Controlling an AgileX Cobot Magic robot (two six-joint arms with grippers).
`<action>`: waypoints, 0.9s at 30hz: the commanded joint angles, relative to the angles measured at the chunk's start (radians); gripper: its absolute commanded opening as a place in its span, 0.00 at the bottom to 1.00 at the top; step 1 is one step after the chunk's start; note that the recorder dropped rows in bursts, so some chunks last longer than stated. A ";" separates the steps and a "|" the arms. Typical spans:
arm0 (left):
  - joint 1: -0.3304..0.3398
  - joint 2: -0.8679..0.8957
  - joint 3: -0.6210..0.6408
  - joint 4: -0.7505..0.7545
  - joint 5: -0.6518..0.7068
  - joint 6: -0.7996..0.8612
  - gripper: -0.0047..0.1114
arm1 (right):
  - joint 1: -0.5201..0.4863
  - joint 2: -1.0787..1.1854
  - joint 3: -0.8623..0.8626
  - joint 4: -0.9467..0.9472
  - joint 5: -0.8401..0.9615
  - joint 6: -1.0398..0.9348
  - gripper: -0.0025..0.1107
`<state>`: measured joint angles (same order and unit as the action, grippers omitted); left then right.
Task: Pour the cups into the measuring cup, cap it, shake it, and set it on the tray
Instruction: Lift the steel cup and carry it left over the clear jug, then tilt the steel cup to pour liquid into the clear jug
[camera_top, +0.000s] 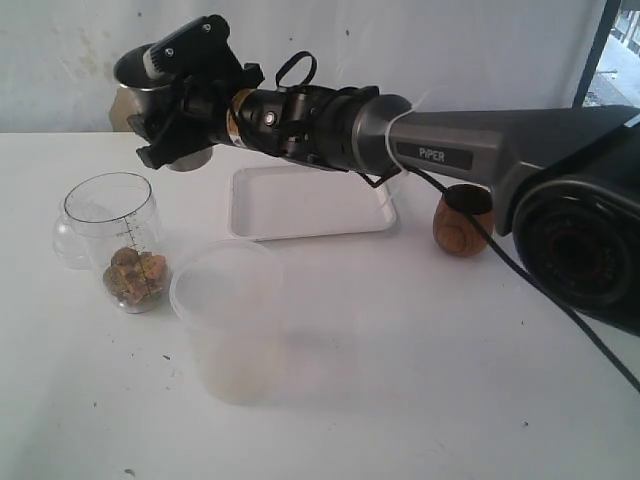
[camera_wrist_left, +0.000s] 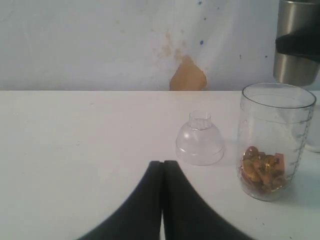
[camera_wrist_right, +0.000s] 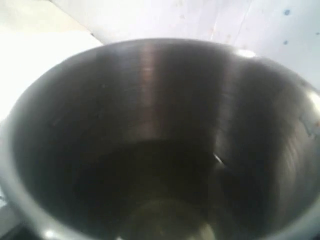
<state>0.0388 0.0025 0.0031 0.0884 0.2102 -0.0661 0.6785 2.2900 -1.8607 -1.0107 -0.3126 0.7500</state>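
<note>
Exterior view: right gripper (camera_top: 175, 112) clamps the steel tumbler (camera_top: 133, 78) roughly upright, raised above and just behind the measuring cup (camera_top: 112, 235), which stands open-mouthed on the table (camera_top: 400, 380) left of the tray (camera_top: 300, 205). Likely next: tip the tumbler down toward that mouth. Left gripper (camera_wrist_left: 162, 165) is held up out of this view, jaws closed and empty.
</note>
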 joint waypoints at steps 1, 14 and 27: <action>0.000 -0.003 -0.003 -0.002 -0.008 -0.003 0.04 | 0.021 -0.015 -0.012 -0.045 -0.004 -0.016 0.02; 0.000 -0.003 -0.003 -0.002 -0.008 -0.003 0.04 | 0.033 -0.015 -0.012 -0.117 -0.008 -0.190 0.02; 0.000 -0.003 -0.003 -0.002 -0.008 -0.003 0.04 | 0.039 -0.033 -0.012 -0.260 0.001 -0.190 0.02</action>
<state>0.0388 0.0025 0.0031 0.0884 0.2102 -0.0661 0.7180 2.2899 -1.8607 -1.2630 -0.3029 0.5713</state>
